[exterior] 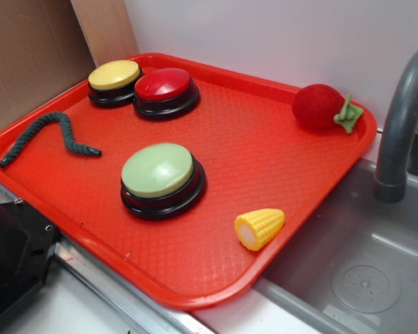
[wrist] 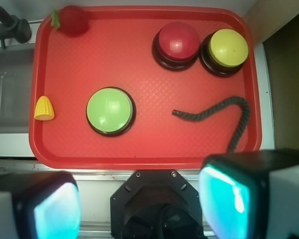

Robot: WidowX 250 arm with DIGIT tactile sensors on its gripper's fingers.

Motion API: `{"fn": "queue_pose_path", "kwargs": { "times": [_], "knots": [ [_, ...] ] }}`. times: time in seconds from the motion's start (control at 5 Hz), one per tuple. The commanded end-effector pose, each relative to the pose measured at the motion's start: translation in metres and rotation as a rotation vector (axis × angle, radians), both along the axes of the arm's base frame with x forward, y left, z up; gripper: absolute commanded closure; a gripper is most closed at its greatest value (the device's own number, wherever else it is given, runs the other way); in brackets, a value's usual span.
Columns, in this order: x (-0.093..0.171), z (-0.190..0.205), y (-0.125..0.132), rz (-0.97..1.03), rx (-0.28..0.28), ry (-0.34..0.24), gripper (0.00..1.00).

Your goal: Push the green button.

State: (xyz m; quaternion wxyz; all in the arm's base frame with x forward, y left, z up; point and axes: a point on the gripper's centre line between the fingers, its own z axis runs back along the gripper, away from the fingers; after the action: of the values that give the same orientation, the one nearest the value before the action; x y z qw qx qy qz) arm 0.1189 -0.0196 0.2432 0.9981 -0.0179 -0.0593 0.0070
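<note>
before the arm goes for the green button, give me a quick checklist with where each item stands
1. Green button in view and sitting flat on the red tray: ok.
2. Top of the button free of anything lying on it: ok.
3. Neighbours clear of it: the rope, corn, red button and yellow button all lie apart from it: ok.
4. Fingers over the button: not ok, in the wrist view they sit at the near edge, off the tray.
5. Fingers spread with nothing between them: ok.
6. Height of the fingers above the tray: still high.
</note>
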Motion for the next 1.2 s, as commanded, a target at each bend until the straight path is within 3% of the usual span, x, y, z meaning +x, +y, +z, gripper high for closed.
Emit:
{"fn": "queue_pose_path", "kwargs": {
  "times": [0.0, 0.2, 0.4, 0.6, 1.0],
  "knots": [
    [0.0, 0.0, 0.0, 0.0, 0.0, 0.0, 0.0],
    [0.046, -0.05, -0.03, -0.25, -0.009, 0.037, 0.0],
    [0.054, -0.102, -0.058, -0.499, 0.006, 0.069, 0.0],
    [0.053, -0.125, -0.063, -0.66, 0.008, 0.023, 0.0],
    [0.061, -0.166, -0.065, -0.684, 0.097, 0.05, 0.0]
  ]
}}
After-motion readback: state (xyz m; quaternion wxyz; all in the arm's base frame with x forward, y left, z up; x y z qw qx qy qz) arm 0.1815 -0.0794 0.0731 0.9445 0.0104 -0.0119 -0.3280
